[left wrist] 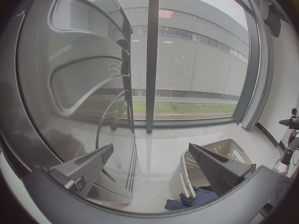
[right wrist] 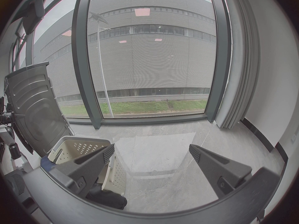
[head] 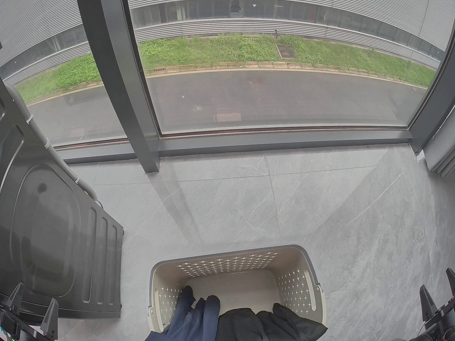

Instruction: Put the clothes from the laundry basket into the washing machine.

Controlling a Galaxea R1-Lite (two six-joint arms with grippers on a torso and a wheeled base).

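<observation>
Between the left gripper and right gripper, both gaping wide, the clothes are slumping over the rim of the laundry basket; looking soft and light, they're inviting a pinch on a bunched fold.

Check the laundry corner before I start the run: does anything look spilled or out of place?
Yes. The blue garment and the black garment hang over the near rim of the beige perforated plastic laundry basket instead of lying inside.
</observation>
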